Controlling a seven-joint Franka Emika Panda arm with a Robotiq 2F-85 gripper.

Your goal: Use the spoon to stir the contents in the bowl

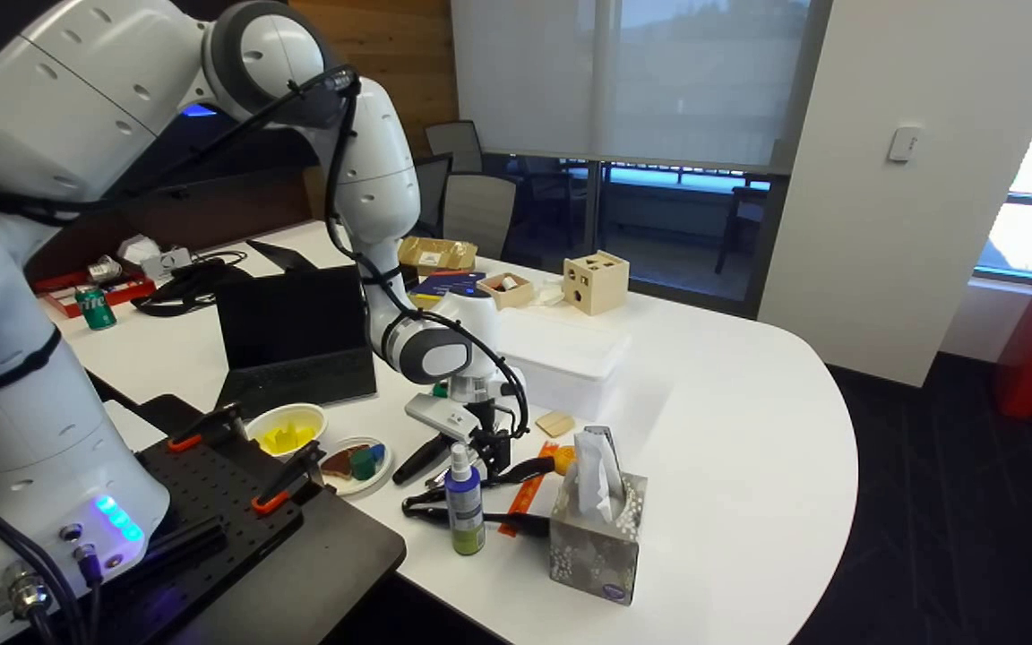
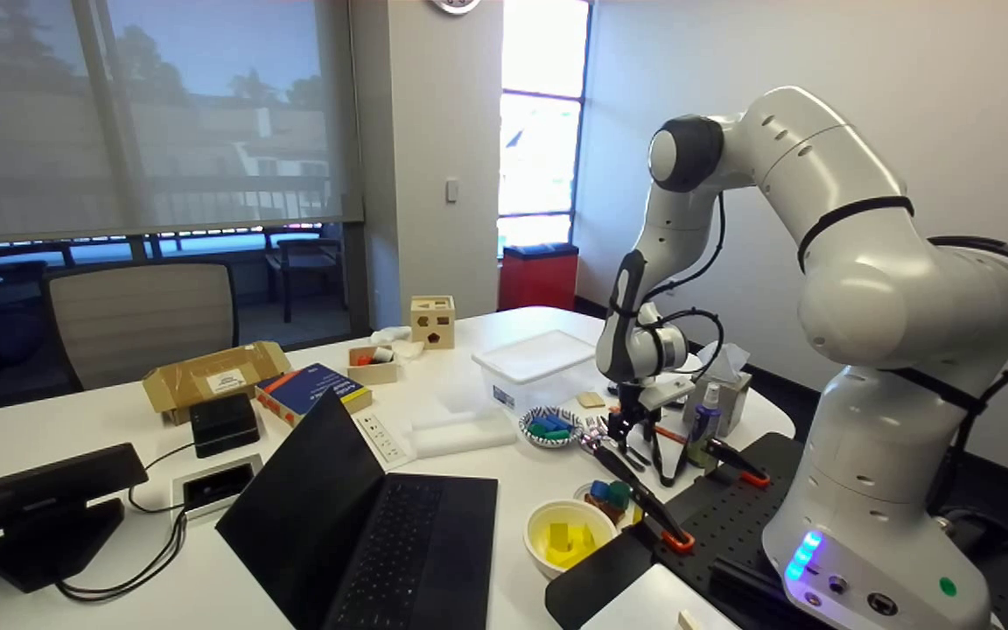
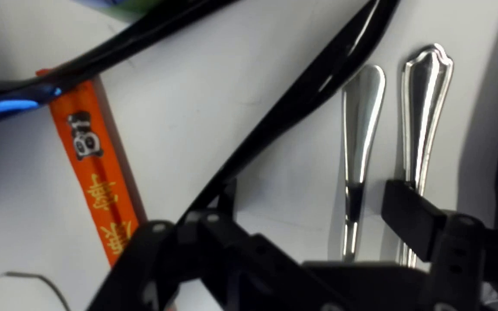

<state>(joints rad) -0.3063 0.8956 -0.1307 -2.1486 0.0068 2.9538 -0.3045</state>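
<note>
Two fingers (image 3: pixel 411 211) of your claw (image 3: pixel 318 203) stand spread apart low over the table (image 1: pixel 731 430), and in your wrist view a plain metal handle (image 3: pixel 363 116) lies between them, clear of both. Just to its right you see a second metal handle (image 3: pixel 428 95), scalloped at its end; the finger on the right covers part of it, and you cannot tell whether they touch. Your claw hides the lower ends of both, so you cannot tell whether either is the spoon. One arm of the black tongs (image 3: pixel 305 99) meets the left finger in that view, while the other crosses an orange wrapper (image 3: pixel 97 177) farther left.

Your patterned bowl (image 2: pixel 549 444) stands to the left of the claw in an exterior view, near it but apart, with blue and green pieces (image 2: pixel 551 426) inside. A white plate (image 1: pixel 356 487) holding brown, green and blue lumps (image 1: pixel 362 463) lies left of your claw in an exterior view, and a white dish (image 1: pixel 286 408) with yellow pieces (image 1: pixel 288 437) stands farther left. On the near side of the claw you have a spray bottle (image 1: pixel 464 515), with a tissue box (image 1: pixel 592 560) to its right. A white lidded tub (image 1: pixel 561 381) sits on the far side. An open laptop (image 1: pixel 296 322) stands at the far left.
</note>
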